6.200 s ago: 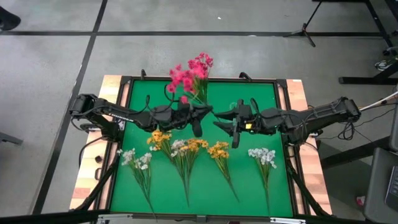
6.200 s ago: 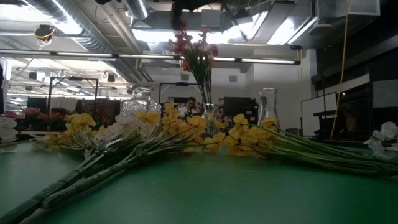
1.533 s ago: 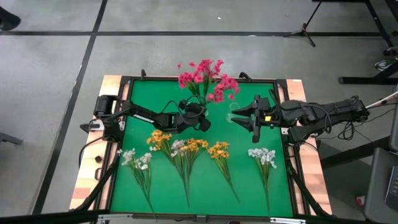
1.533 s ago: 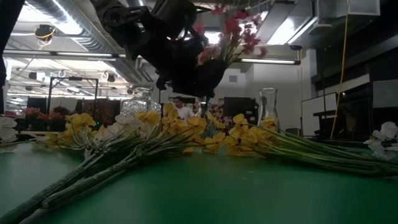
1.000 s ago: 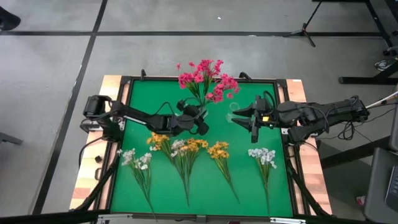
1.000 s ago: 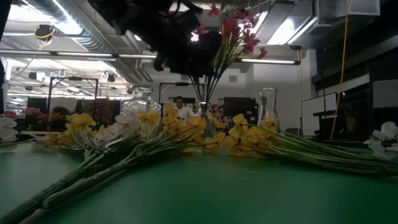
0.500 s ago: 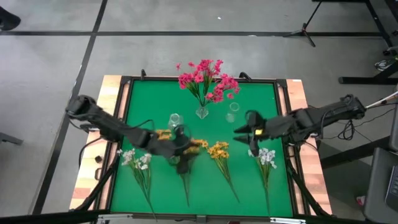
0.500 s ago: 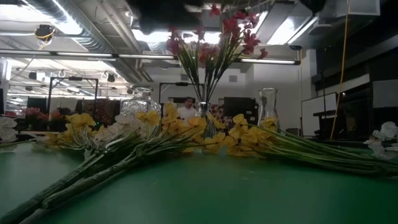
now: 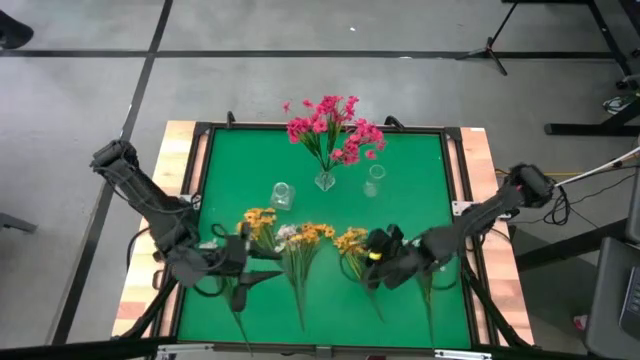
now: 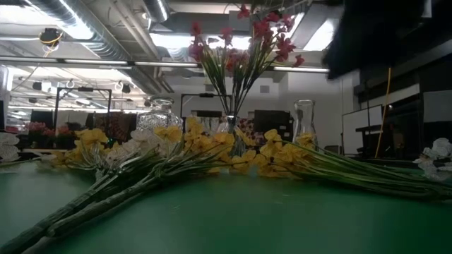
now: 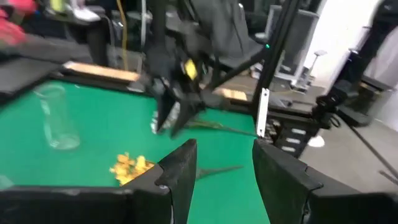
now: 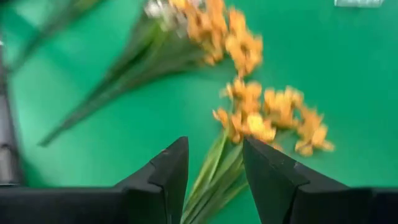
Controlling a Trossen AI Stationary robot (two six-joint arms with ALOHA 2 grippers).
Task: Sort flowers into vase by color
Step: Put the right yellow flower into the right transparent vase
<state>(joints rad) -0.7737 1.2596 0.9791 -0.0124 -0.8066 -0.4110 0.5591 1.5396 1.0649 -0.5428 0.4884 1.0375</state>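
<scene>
We count three glass vases on the green mat [image 9: 420,170]: the center vase [image 9: 325,181] holds the magenta-pink bunch [image 9: 330,125], with a left empty vase [image 9: 282,195] and a right empty vase [image 9: 375,180] on either side of it.

Loose sprigs lie in a row on the near half of the mat, and we make out about five:
- a white sprig [image 9: 222,262] at far left
- a yellow sprig [image 9: 258,220]
- a mixed white/yellow bunch [image 9: 300,240]
- a yellow-orange sprig [image 9: 352,242]
- one more at far right, mostly hidden under the right arm, a white one

All loose sprigs lie flat with the long axis running roughly far to near: blossoms toward the vases, stems toward the near edge, slightly fanned. The magenta-pink bunch stands upright in the center vase, with blossoms spreading above the rim.

The left gripper [image 9: 243,272] is high over the near-left of the mat, beside the white sprig's stem. In the left wrist view its fingers [image 11: 180,168] are apart with nothing between them.

The right gripper [image 9: 372,262] is right over the stem of the yellow-orange sprig. The right wrist view shows its fingers [image 12: 171,168] spread, with the stems showing in the gap below and nothing clamped.
</scene>
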